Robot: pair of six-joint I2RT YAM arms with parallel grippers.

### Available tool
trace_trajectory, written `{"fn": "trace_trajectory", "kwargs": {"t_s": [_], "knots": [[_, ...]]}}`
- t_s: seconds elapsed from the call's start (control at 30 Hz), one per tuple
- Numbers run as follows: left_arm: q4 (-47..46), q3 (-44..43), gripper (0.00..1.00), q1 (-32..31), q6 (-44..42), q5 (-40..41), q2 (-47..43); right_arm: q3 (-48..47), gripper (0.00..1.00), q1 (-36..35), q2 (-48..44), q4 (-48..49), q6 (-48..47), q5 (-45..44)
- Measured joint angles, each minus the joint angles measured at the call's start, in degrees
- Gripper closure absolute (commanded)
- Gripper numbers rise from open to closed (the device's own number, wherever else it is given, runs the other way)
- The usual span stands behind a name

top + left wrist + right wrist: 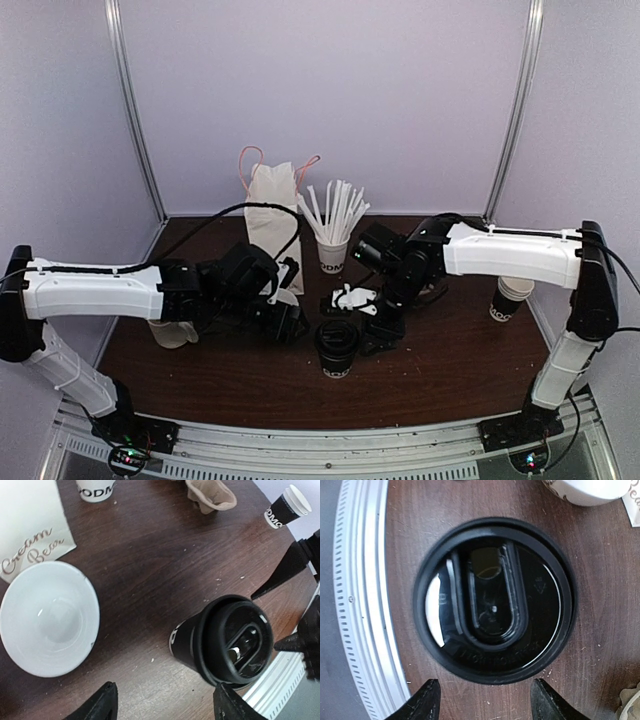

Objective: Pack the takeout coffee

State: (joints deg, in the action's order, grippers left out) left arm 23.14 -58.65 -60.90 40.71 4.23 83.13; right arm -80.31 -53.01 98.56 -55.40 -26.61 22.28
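— Right wrist view: where is the coffee (495,600)?
— Upright on the worktop (600,580), straight under the right end effector (485,702) and just ahead of its tips. The round black lid fills the middle of the view.
— Is that end effector on it?
— No. Its fingers (426,700) stand apart, both just short of the lid, with nothing clamped between them.
— And the other one?
— The left end effector (165,705) is spread too, and nothing sits between its tips. From there the coffee is ahead and to the right, close by. From above, the coffee stands between the two end effectors, near both.
— What lies further out?
— A mug (47,617) is ahead and left of the left end effector, touching nothing. A bag (30,525) with cursive lettering is just past it. Further ahead is a white cup (333,250) of stirrers. A second black cup (512,297) stands well off to the right end effector's right, beyond that arm.
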Motion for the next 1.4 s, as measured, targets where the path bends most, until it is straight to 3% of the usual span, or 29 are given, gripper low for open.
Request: {"fn": "trace_trajectory", "kwargs": {"t_s": [0.57, 0.87, 1.07, 1.23, 1.4], "knots": [[0.48, 3.56, 0.32, 0.11, 2.86, 2.16, -4.22, -9.16, 0.37, 10.45, 8.31, -0.20, 7.17, -3.04], [-1.75, 5.16, 0.47, 0.35, 7.61, 1.70, -4.28, -8.79, 0.42, 12.35, 7.54, -1.16, 8.00, -1.81], [-7.17, 5.73, 0.50, 0.92, 13.33, -3.78, -0.35, -7.43, 0.55, 18.80, 6.10, -2.86, 9.25, 11.06], [-11.67, 5.73, 0.51, 0.92, 16.65, -9.03, 4.13, -6.16, 0.59, 19.91, 6.82, -4.00, 10.49, 23.74], [-13.35, 5.62, 0.52, 0.92, 18.14, -11.06, 5.68, -6.16, 0.59, 19.47, 8.90, -4.17, 10.80, 29.24]]}}
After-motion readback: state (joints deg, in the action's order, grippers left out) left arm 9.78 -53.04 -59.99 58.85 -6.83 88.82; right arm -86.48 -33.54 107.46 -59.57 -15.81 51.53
